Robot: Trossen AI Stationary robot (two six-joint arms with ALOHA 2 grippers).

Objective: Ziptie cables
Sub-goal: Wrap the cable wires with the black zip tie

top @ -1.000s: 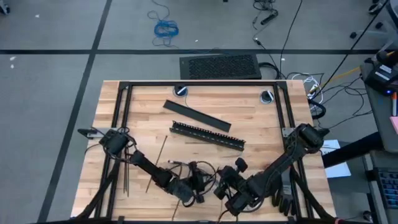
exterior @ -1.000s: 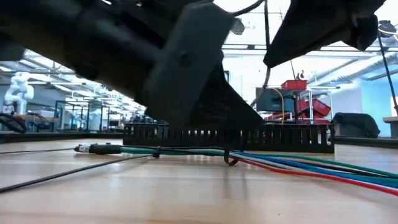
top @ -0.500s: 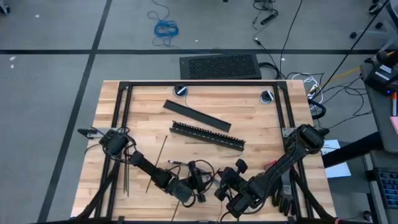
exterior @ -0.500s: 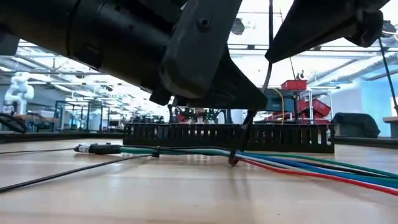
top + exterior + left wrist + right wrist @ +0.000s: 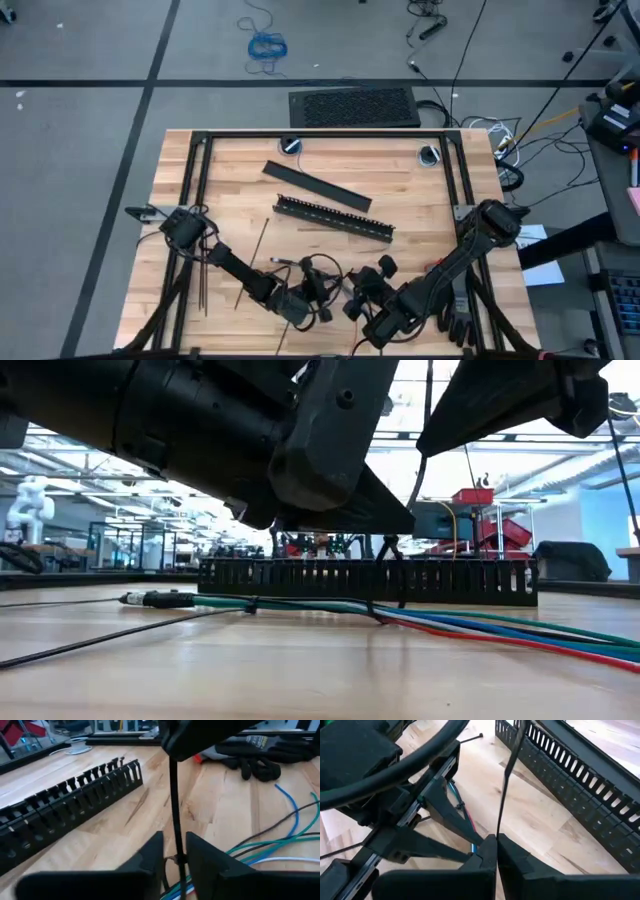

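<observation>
Right wrist view is showing the right gripper [image 5: 496, 851] clamping a ziptie [image 5: 507, 780] tail standing upright over the cables [image 5: 450, 622] near the table's [image 5: 420, 200] front edge, left gripper [image 5: 174, 861] closing around its base.

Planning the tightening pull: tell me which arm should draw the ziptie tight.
Right. The right gripper is shut on the ziptie tail; the left gripper sits low by the cables.

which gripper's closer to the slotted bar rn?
Right gripper, narrowly: it sits just below the slotted bar's right half. Left gripper is beside it, nearer the table's front edge, both over the cables.
</observation>
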